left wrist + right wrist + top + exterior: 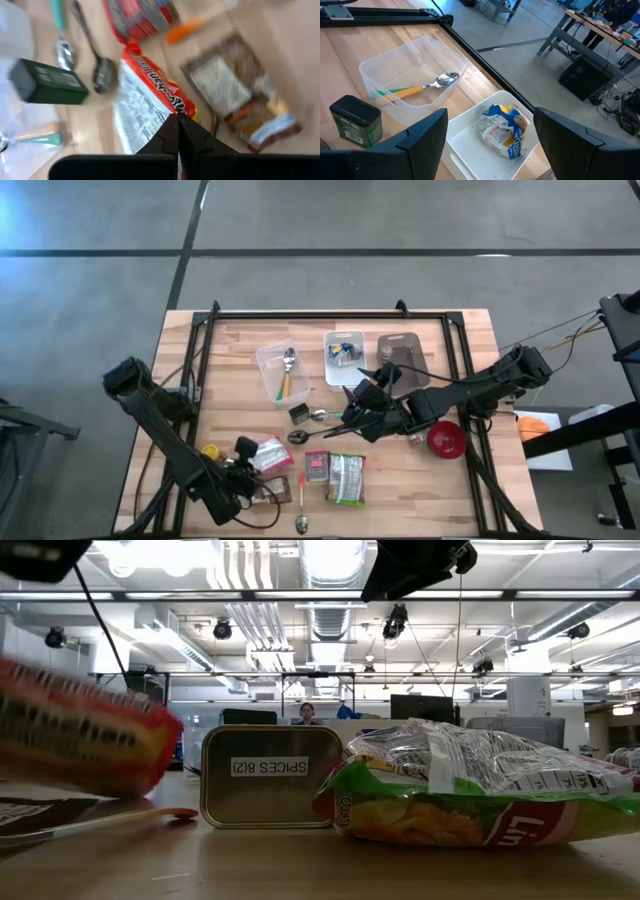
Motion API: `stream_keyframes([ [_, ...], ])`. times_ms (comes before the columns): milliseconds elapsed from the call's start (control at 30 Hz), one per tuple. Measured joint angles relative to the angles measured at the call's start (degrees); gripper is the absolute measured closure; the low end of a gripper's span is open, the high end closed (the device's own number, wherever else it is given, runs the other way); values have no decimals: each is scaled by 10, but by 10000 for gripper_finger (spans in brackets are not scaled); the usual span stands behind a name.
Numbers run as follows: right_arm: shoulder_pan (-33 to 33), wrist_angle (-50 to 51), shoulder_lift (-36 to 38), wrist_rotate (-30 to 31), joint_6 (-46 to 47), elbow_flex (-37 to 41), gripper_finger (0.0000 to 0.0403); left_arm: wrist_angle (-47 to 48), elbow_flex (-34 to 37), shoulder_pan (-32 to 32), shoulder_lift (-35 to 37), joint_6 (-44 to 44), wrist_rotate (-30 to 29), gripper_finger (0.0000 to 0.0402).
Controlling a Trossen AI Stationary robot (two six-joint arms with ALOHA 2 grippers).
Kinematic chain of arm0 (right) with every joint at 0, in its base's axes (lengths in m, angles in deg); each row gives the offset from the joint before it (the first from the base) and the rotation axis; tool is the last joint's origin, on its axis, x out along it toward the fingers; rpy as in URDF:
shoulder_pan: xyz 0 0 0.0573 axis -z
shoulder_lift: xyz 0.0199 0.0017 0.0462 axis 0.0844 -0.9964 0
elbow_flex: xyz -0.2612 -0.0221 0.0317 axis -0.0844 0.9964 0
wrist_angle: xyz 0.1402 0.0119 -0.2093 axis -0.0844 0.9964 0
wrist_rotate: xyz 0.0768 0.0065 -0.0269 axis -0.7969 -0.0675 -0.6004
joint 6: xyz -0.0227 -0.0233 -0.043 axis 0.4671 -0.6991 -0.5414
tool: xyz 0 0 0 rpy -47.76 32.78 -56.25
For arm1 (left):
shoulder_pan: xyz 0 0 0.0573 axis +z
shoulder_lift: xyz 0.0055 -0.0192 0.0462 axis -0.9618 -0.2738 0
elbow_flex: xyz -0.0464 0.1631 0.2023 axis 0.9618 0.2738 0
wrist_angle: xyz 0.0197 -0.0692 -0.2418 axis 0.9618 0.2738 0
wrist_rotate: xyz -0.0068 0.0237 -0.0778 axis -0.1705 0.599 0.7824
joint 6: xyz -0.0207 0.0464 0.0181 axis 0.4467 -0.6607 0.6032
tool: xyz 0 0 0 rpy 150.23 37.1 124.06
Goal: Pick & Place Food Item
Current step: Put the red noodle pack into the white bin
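Red-and-white noodle packet (pixel 150 95) between left pincer (pixel 177 131) tips

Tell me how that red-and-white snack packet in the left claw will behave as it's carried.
The snack packet looks like thin printed film, so it probably sags and swings. The left claw, shut, pinches only one edge, so it may slip or twist. It likely weighs little, judging by its flat shape.

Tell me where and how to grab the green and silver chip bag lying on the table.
Take the chip bag at an end seam, coming straight down from above. It lies flat and puffed, so the middle bulges too wide for a claw, while the crimped ends are thin. The spice tin sits close on one side, so avoid that flank.
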Motion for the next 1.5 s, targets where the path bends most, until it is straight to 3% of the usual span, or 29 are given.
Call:
stream_keyframes([
  [300,0,0,0,0,0,0,110,-9,-6,22,79,33,-63,401],
  [700,0,-19,0,-12,22,0,110,-13,-6,81,101,48,-71,401],
  [833,0,-67,0,-101,2,0,110,-13,-6,92,101,47,-71,401],
  [933,0,-117,0,-216,-62,0,110,-20,-6,97,101,47,-71,401],
  [1067,0,-184,-5,-416,-147,0,110,-41,-6,99,101,43,-70,401],
  [1133,-1,-205,-12,-473,-155,0,110,-51,-6,99,101,42,-68,401],
  [1333,-8,-248,-53,-490,-225,0,110,-63,-7,100,101,41,-59,401],
  [1500,-9,-275,-82,-492,-229,0,110,-70,-9,100,101,34,-57,401],
])
